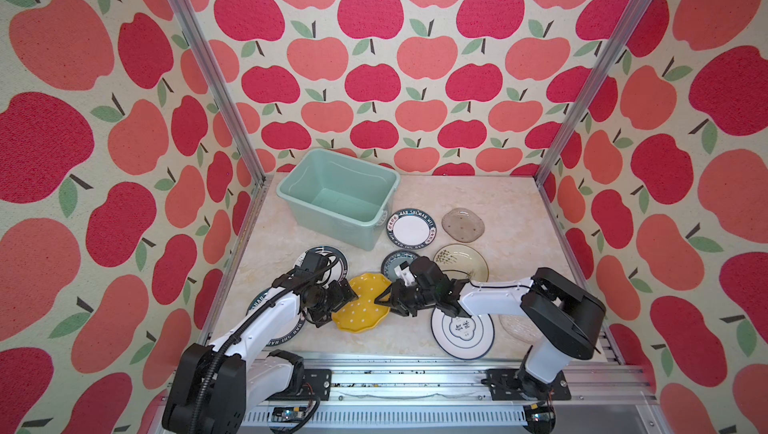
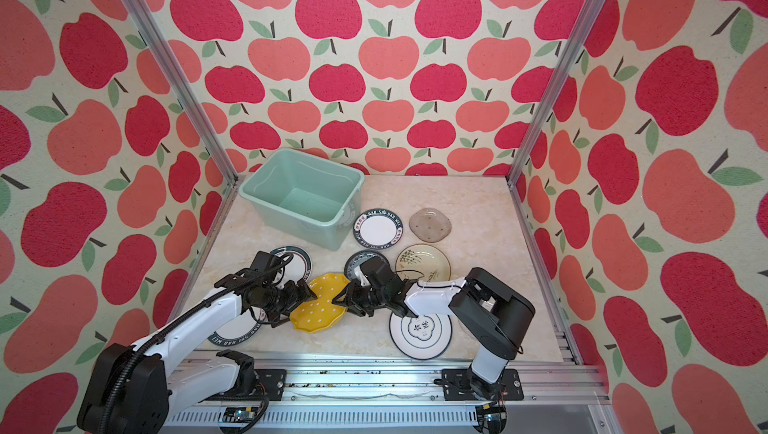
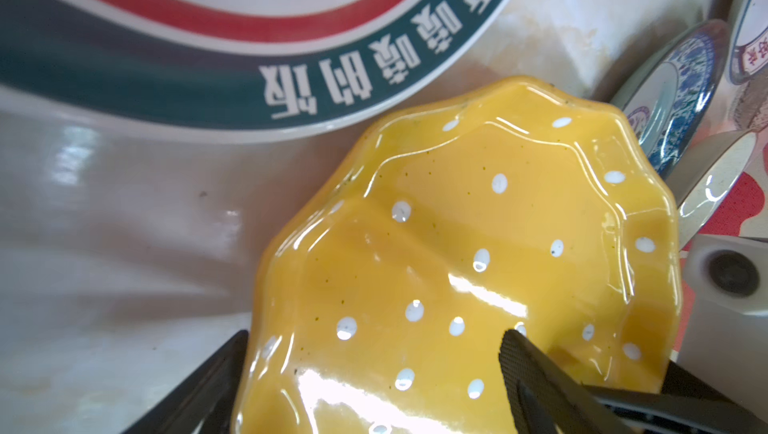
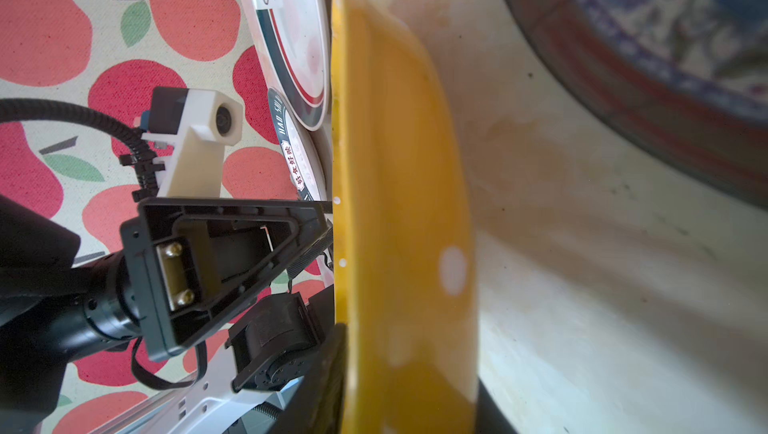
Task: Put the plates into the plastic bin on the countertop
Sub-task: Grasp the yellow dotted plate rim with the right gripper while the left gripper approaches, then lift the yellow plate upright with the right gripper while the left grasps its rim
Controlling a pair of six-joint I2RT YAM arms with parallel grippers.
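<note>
Hands at near centre of surface [image 1: 399, 340]: left hand [image 1: 353, 298] spread wide astride one edge of tilted yellow plate [image 1: 365, 307], right hand [image 1: 382, 301] pinching opposite rim; around and beyond, other plates [image 1: 409, 230] lie flat; plastic bin [image 1: 345, 178] upright at far left

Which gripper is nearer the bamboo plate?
Right. The right gripper, closed on the yellow plate's rim, sits just left of the bamboo plate in a top view. The left gripper is open at the yellow plate's opposite rim, farther left.
</note>
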